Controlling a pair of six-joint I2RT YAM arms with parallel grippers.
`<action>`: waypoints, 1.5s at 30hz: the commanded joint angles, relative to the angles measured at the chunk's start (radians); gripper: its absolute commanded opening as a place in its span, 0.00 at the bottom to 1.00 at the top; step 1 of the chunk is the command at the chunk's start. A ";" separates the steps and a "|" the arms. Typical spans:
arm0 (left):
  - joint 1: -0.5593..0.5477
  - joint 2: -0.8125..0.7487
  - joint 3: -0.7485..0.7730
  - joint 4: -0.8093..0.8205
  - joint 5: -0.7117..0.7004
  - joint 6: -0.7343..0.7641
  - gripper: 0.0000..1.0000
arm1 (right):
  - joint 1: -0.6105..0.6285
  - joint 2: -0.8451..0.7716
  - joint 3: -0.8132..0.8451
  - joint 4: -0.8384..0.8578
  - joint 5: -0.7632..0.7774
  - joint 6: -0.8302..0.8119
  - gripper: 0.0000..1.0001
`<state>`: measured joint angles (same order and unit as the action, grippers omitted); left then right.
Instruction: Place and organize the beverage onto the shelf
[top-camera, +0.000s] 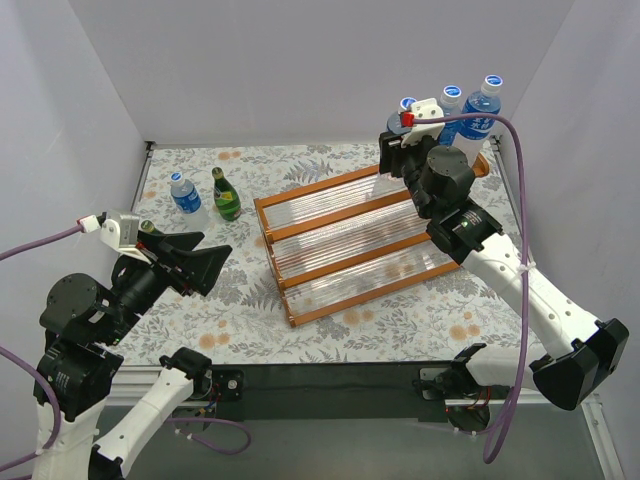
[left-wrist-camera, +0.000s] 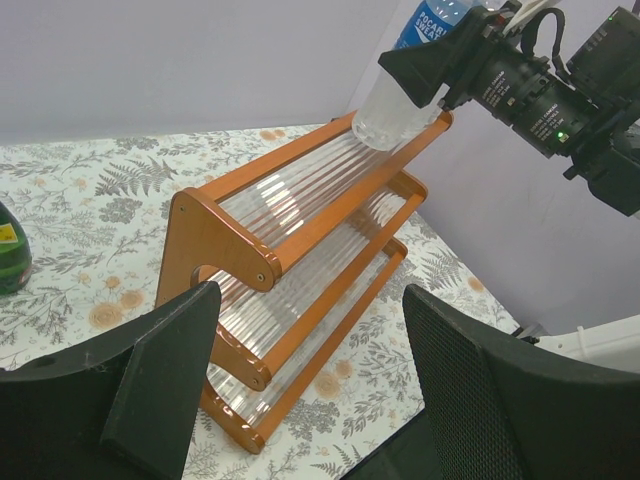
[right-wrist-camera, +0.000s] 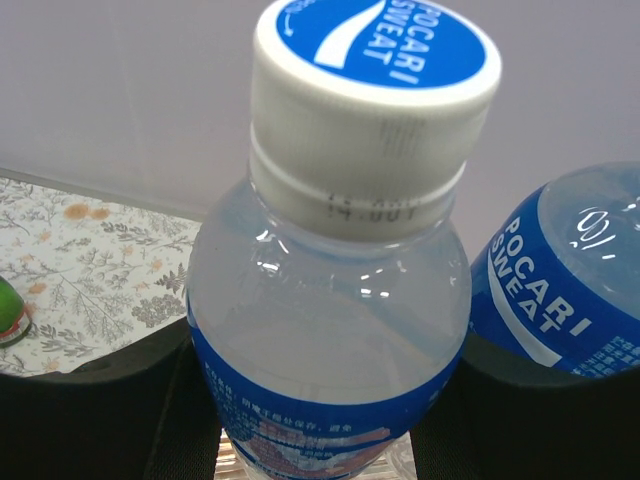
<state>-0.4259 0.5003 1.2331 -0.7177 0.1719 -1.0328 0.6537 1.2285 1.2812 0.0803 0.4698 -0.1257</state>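
From above, the left gripper (top-camera: 205, 266) is seen spread, empty; a bottle (top-camera: 408, 104) is pinched by the right gripper (top-camera: 403, 150) at the shelf (top-camera: 330, 240). From the left wrist, its base seems set on the top tier (left-wrist-camera: 310, 185). From the right wrist, a second bottle (right-wrist-camera: 570, 290) is seen just beside it.

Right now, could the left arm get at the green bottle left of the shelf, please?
Probably yes: the left pincer is open, with only bare table between it and the green bottle, though a clear bottle crowds it.
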 joint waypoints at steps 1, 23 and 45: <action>-0.005 0.001 -0.001 -0.009 -0.008 0.013 0.72 | -0.008 -0.032 0.056 0.170 0.026 0.017 0.52; -0.004 0.014 0.017 -0.002 0.006 0.007 0.72 | -0.009 -0.058 0.053 0.170 0.018 0.003 0.86; -0.004 0.024 0.032 0.008 0.021 -0.001 0.72 | -0.009 -0.106 0.138 0.171 -0.158 -0.069 0.86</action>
<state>-0.4259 0.5030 1.2392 -0.7155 0.1799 -1.0340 0.6479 1.1465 1.3682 0.1928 0.3531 -0.1680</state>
